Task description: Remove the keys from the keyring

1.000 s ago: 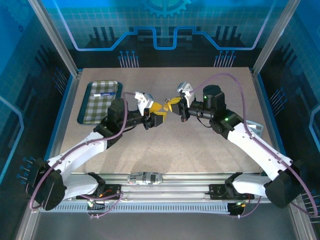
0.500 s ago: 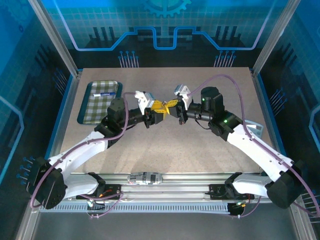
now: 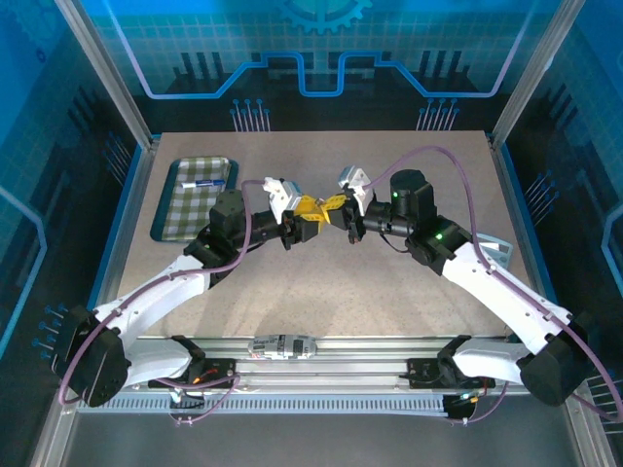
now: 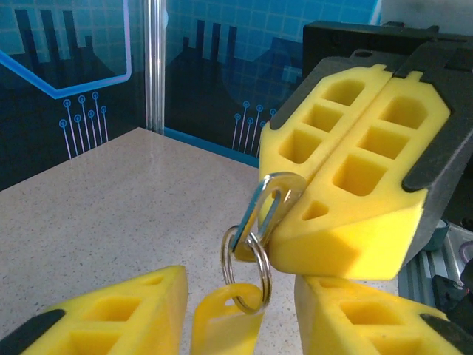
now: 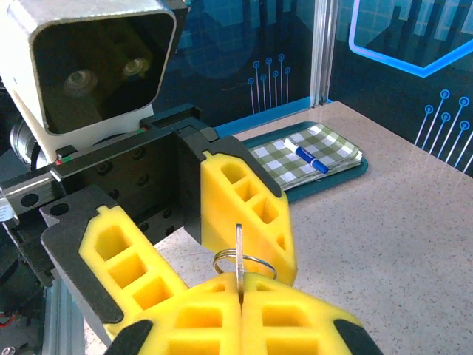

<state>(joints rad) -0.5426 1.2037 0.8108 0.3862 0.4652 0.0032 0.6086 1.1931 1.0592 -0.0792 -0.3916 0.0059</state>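
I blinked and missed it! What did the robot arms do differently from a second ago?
The right end effector moved slightly toward the left end effector until their yellow tips almost meet. The left one's jaws narrowed, with the small yellow plastic tag between them. The right one stays shut on the small silver-grey metal key. The green checked tray did not move.

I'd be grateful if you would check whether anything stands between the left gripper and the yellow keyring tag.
Nothing visible does. The keyring tag hangs between the fingers of the open left gripper. A metal ring joins it to the key, which the shut right gripper pinches above it.
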